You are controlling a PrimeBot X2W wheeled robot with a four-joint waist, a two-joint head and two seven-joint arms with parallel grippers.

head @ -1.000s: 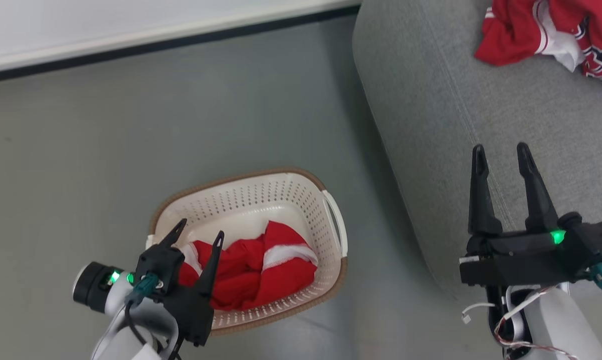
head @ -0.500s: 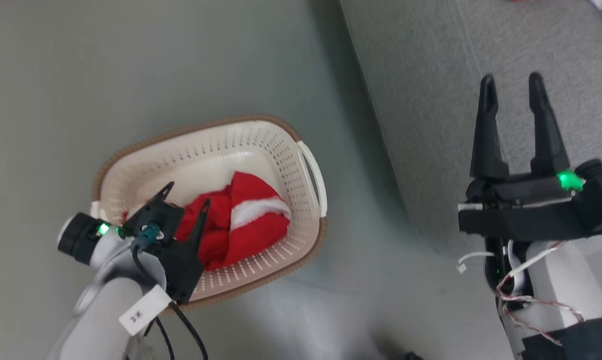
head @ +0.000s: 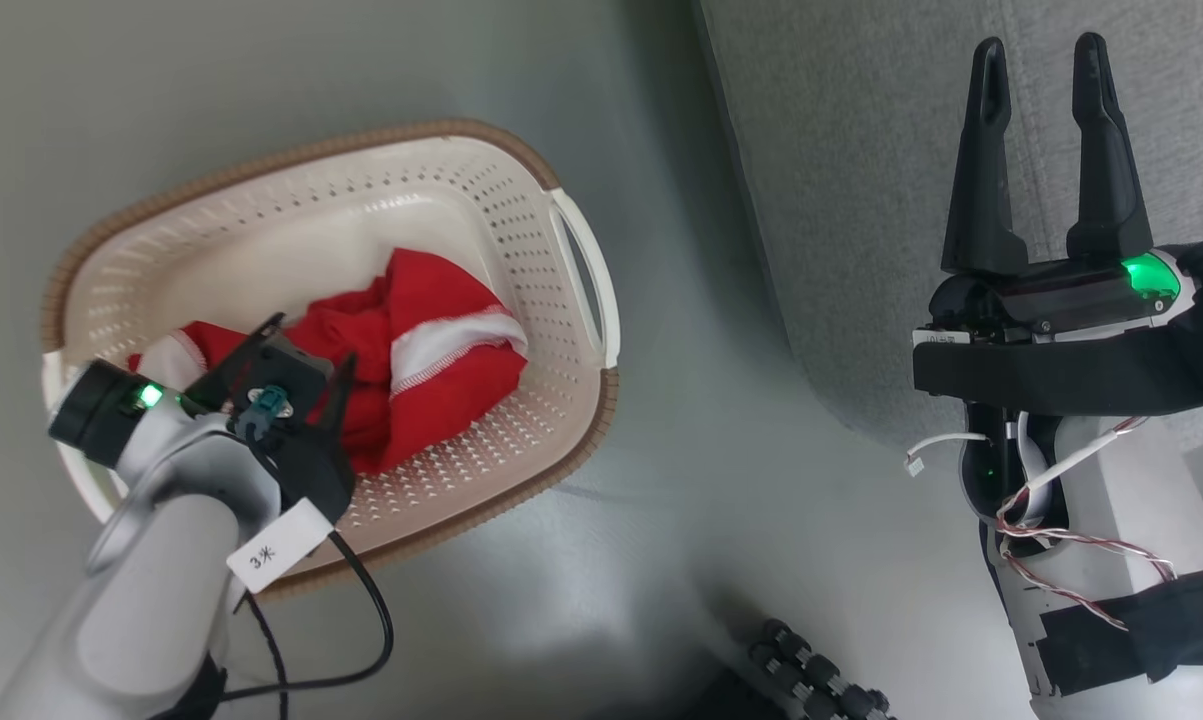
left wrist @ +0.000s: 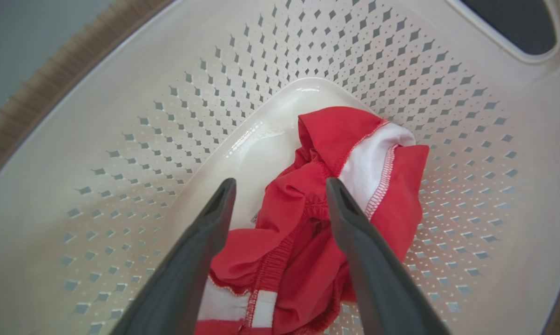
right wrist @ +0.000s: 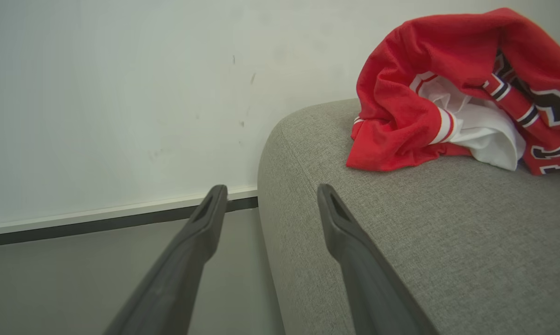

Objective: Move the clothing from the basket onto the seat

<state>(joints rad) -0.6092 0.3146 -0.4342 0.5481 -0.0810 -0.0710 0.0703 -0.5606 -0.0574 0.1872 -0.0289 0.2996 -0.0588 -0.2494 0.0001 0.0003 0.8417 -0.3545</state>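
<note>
1. My left gripper (head: pixel 314 338) has its two fingers spread apart with nothing clamped between them, and it reaches down inside the basket (head: pixel 311 155).
2. The clothing (left wrist: pixel 303 232) lies crumpled right under my left fingertips. It is red fabric with a white band and white stitching, and a fold of it rises between the two fingers. I cannot tell whether the tips touch it.
3. Beyond my left fingertips the basket's glossy cream floor shows bare. Past that, its perforated wall climbs to a brown woven-look rim.
4. The basket stands on a smooth, slightly shiny grey-green floor (head: pixel 211 70), which runs between my two grippers.
5. My right gripper (head: pixel 1041 43) is likewise spread and empty. It is held well apart from the basket, above the seat (head: pixel 861 200) near its rounded edge.
6. The seat is grey woven upholstery. Its edge passes below my right fingers, with floor off to their left.
7. Ahead and to the right of my right fingertips, a second red garment (right wrist: pixel 401 93) with white and striped trim lies bunched on the seat top, apart from the fingers.
8. Ahead and to the left of them, a pale wall (right wrist: pixel 121 93) meets the floor at a white skirting strip (right wrist: pixel 98 215) with a dark line beneath it.
</note>
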